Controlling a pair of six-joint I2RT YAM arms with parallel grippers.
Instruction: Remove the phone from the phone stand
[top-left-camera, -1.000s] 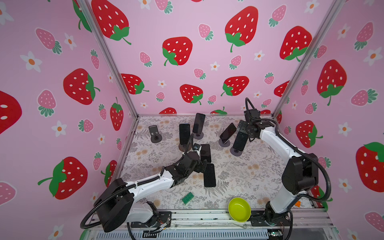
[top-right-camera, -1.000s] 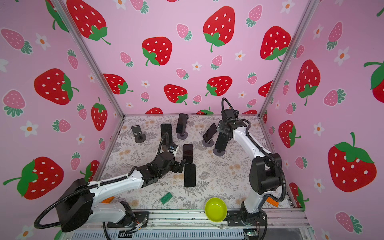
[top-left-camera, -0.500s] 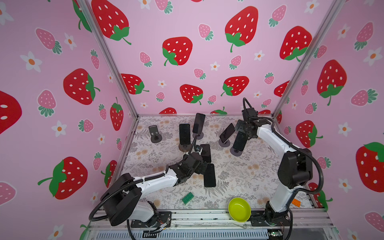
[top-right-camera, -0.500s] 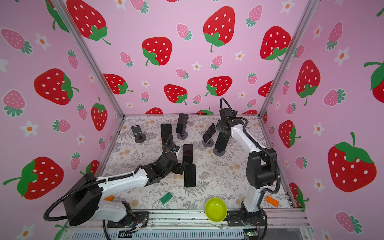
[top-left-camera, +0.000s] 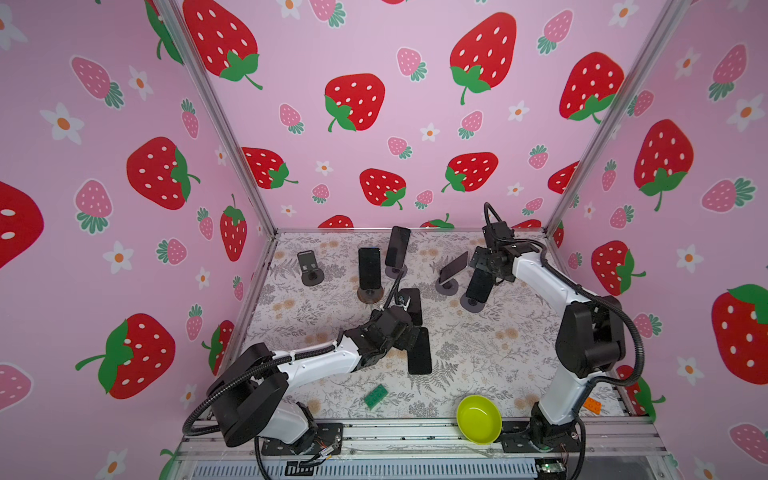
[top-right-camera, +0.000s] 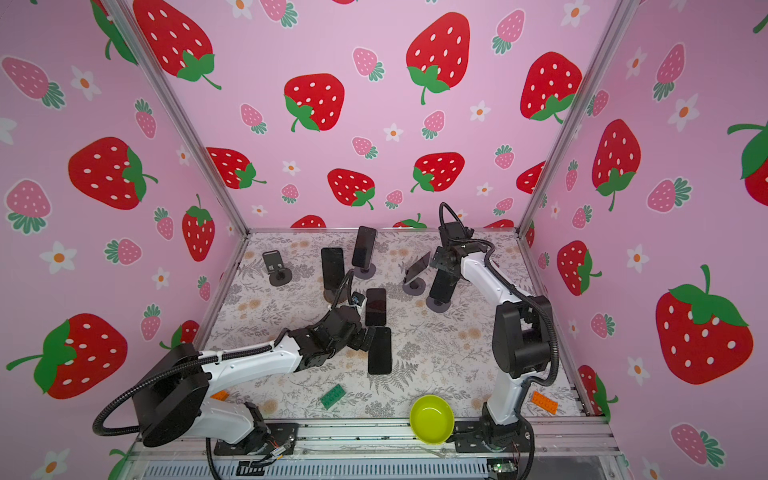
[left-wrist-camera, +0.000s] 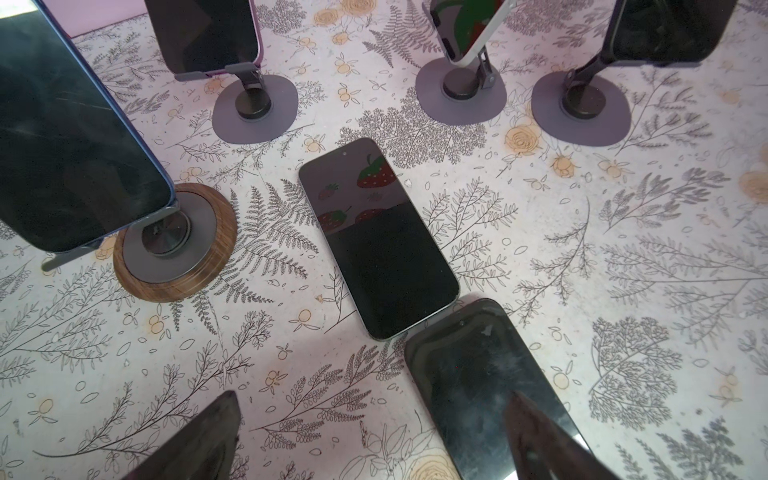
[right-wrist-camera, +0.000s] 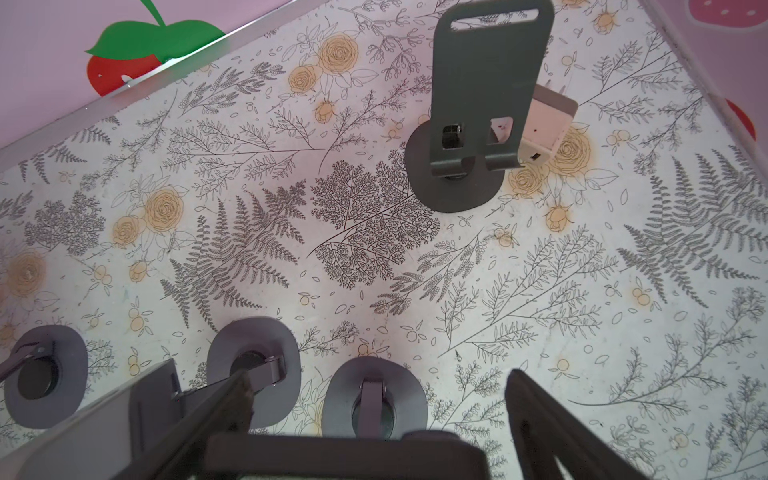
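Observation:
A dark phone (top-left-camera: 479, 285) leans on a grey phone stand (top-left-camera: 471, 304) at the back right, seen in both top views (top-right-camera: 441, 287). My right gripper (top-left-camera: 483, 266) sits at that phone's top edge. In the right wrist view the top edge (right-wrist-camera: 345, 453) lies between the fingers (right-wrist-camera: 232, 399), which straddle it with a gap on one side; the jaws are open. My left gripper (top-left-camera: 409, 332) hovers low over two phones lying flat (left-wrist-camera: 378, 237) (left-wrist-camera: 482, 382), open and empty.
Three more phones stand on stands: one on a wooden-ringed base (top-left-camera: 369, 268), one behind it (top-left-camera: 397, 247), one tilted (top-left-camera: 454, 266). An empty stand (top-left-camera: 309, 266) is at back left. A green brick (top-left-camera: 375, 397), a lime bowl (top-left-camera: 479, 419) and an orange brick (top-right-camera: 544, 402) lie near the front.
My right gripper has come down and slightly left onto the phone's top edge, and its jaws have narrowed a little. The left gripper has edged slightly right over the flat phones.

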